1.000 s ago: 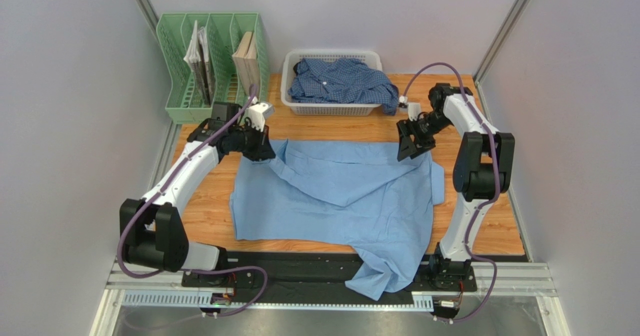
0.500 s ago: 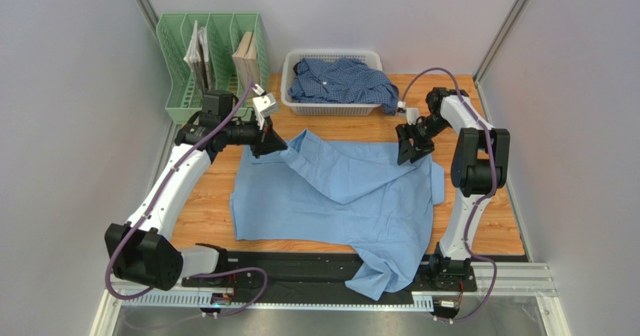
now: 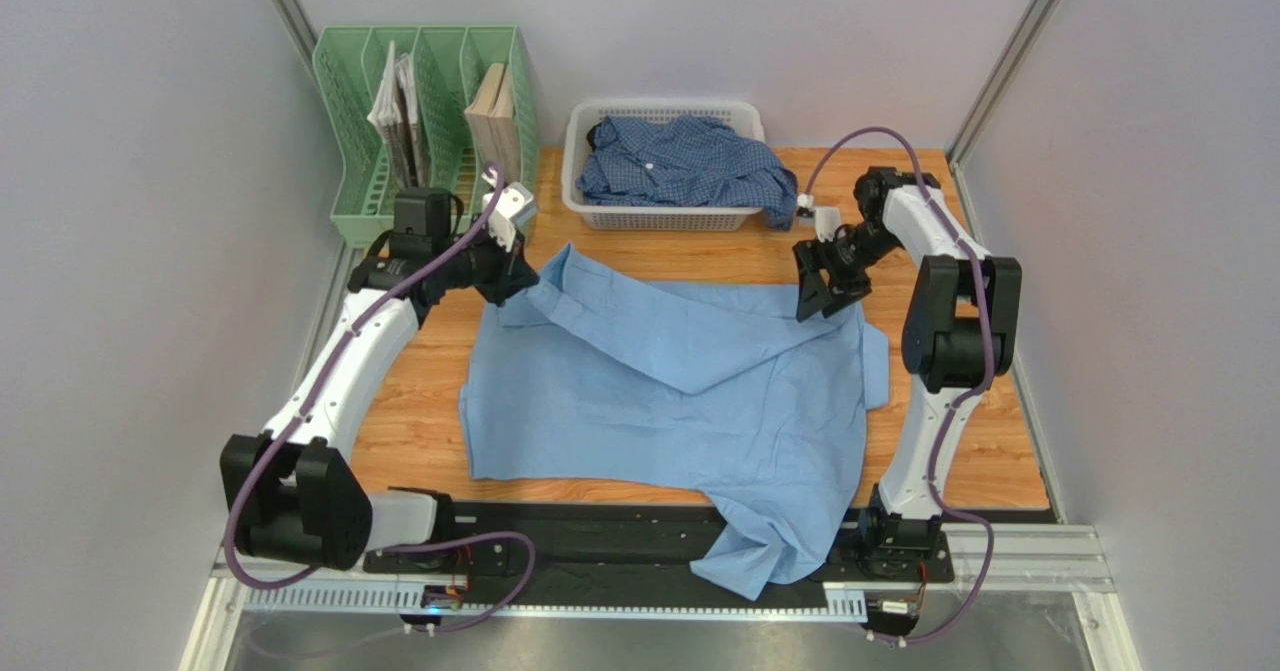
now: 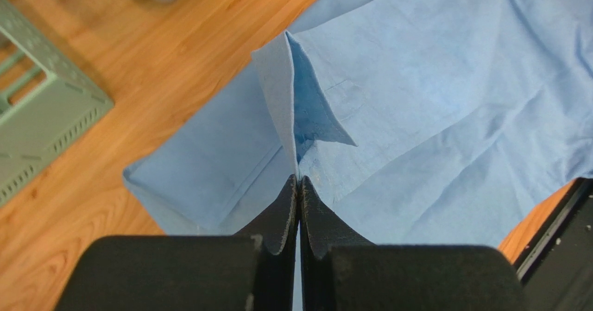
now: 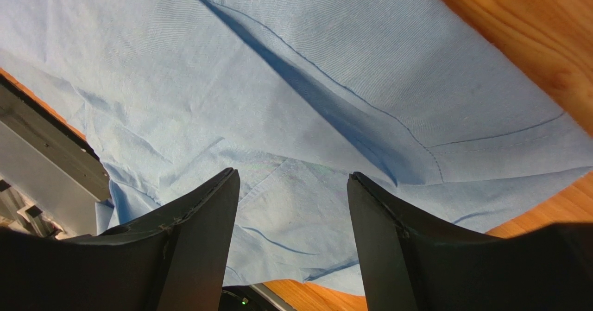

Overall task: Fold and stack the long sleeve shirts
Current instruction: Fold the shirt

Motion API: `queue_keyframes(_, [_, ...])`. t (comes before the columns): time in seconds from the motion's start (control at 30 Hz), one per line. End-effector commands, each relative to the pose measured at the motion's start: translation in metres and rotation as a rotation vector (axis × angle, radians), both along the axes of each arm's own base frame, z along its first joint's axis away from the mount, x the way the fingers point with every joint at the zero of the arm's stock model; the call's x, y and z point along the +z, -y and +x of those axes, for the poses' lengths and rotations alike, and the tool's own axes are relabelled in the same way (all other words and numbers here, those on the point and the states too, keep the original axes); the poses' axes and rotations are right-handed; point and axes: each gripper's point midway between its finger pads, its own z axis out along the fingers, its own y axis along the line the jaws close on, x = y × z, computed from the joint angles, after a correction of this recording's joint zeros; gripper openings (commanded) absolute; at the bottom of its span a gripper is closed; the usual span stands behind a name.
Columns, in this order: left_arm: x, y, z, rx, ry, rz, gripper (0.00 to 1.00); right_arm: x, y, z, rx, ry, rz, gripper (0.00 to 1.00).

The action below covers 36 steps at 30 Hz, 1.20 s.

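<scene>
The light sky-blue shirt (image 3: 676, 394) lies spread on the wooden table, one sleeve hanging over the near edge. My left gripper (image 3: 519, 277) is shut on its far left edge and holds a raised fold of it (image 4: 289, 109). My right gripper (image 3: 816, 293) is open and empty just above the shirt's far right edge (image 5: 334, 81). The darker checked shirt (image 3: 684, 161) lies crumpled in the white basket (image 3: 579, 191) at the back, one end draped over the basket's right rim.
A green file rack (image 3: 361, 176) with books stands at the back left, its corner also in the left wrist view (image 4: 42, 130). The black rail (image 3: 601, 529) runs along the table's near edge. Walls close in on both sides.
My left gripper, shut on the shirt edge, lifted it and then drew it back toward the far left. My right gripper stayed nearly in place, staying open.
</scene>
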Motion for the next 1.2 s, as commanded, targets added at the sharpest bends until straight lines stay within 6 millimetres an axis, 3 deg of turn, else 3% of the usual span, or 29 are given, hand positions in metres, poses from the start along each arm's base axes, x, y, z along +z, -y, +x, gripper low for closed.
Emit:
queue_keyframes(0.0, [-0.047, -0.017, 0.008, 0.109, -0.123, 0.064, 0.00, 0.035, -0.001, 0.017, -0.014, 0.107, 0.009, 0.64])
queue_keyframes(0.1, [-0.083, -0.030, 0.005, 0.170, -0.248, 0.138, 0.01, 0.044, -0.002, 0.016, -0.010, 0.127, 0.008, 0.63])
queue_keyframes(0.13, [-0.090, -0.033, 0.003, 0.185, -0.285, 0.154, 0.05, 0.046, -0.003, 0.012, -0.003, 0.126, 0.002, 0.62])
queue_keyframes(0.2, [-0.107, -0.048, 0.001, 0.237, -0.374, 0.202, 0.18, 0.047, -0.003, 0.007, 0.004, 0.120, -0.004, 0.61])
queue_keyframes(0.23, [-0.110, -0.055, 0.001, 0.261, -0.390, 0.208, 0.31, 0.048, -0.003, 0.000, 0.009, 0.114, -0.009, 0.61])
queue_keyframes(0.33, [-0.100, -0.081, 0.008, 0.355, -0.346, 0.252, 0.58, 0.045, -0.001, -0.012, 0.027, 0.101, -0.037, 0.59])
queue_keyframes(0.4, [-0.086, -0.080, 0.010, 0.328, -0.291, 0.249, 0.62, 0.039, 0.002, -0.027, 0.042, 0.081, -0.059, 0.59])
queue_keyframes(0.43, [-0.077, -0.076, 0.010, 0.313, -0.262, 0.235, 0.71, 0.035, 0.003, -0.031, 0.050, 0.077, -0.071, 0.58])
queue_keyframes(0.5, [-0.076, -0.060, 0.000, 0.218, -0.260, 0.268, 0.70, 0.021, 0.009, -0.044, 0.061, 0.046, -0.112, 0.57])
queue_keyframes(0.6, [-0.107, -0.047, -0.024, 0.077, -0.359, 0.420, 0.66, 0.001, 0.018, -0.049, 0.066, 0.029, -0.164, 0.57])
queue_keyframes(0.63, [-0.128, -0.046, -0.030, 0.048, -0.436, 0.441, 0.62, -0.005, 0.020, -0.045, 0.067, 0.039, -0.178, 0.57])
queue_keyframes(0.73, [-0.162, -0.052, -0.040, -0.010, -0.558, 0.507, 0.57, -0.026, 0.028, -0.036, 0.072, 0.028, -0.224, 0.55])
queue_keyframes(0.8, [-0.173, -0.056, -0.036, -0.016, -0.568, 0.539, 0.55, -0.034, 0.031, -0.031, 0.073, 0.023, -0.239, 0.55])
queue_keyframes(0.93, [-0.192, -0.062, -0.016, -0.027, -0.573, 0.594, 0.53, -0.054, 0.036, 0.001, 0.068, 0.039, -0.266, 0.55])
queue_keyframes(1.03, [-0.192, -0.062, 0.010, -0.006, -0.553, 0.593, 0.52, -0.061, 0.039, 0.032, 0.055, 0.069, -0.287, 0.54])
queue_keyframes(1.1, [-0.181, -0.060, 0.026, 0.003, -0.532, 0.561, 0.51, -0.058, 0.039, 0.044, 0.049, 0.090, -0.289, 0.54])
queue_keyframes(1.17, [-0.164, -0.056, 0.035, -0.009, -0.489, 0.528, 0.52, -0.038, 0.039, 0.059, 0.049, 0.144, -0.278, 0.55])
